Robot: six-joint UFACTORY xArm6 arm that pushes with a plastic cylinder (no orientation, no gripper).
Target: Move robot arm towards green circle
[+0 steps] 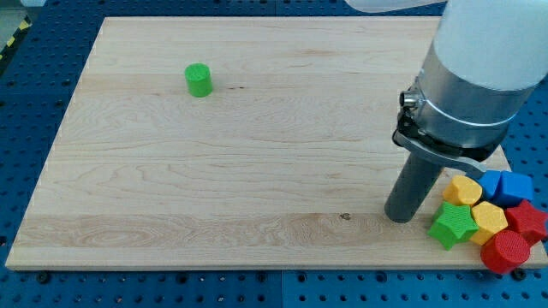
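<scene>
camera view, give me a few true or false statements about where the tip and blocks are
1. The green circle sits alone at the view's upper left of the board. True.
2. My tip touches the green circle. False: the tip is far off at the view's lower right, with bare board between them.
3. A cluster of blocks lies to the view's right of the tip. True: green star, two yellow blocks, two blue blocks, red blocks.
4. The green star is beside the green circle. False: it is in the cluster at the view's lower right.
5. The blue blocks are at the view's bottom of the cluster. False: they are at its top.
</scene>
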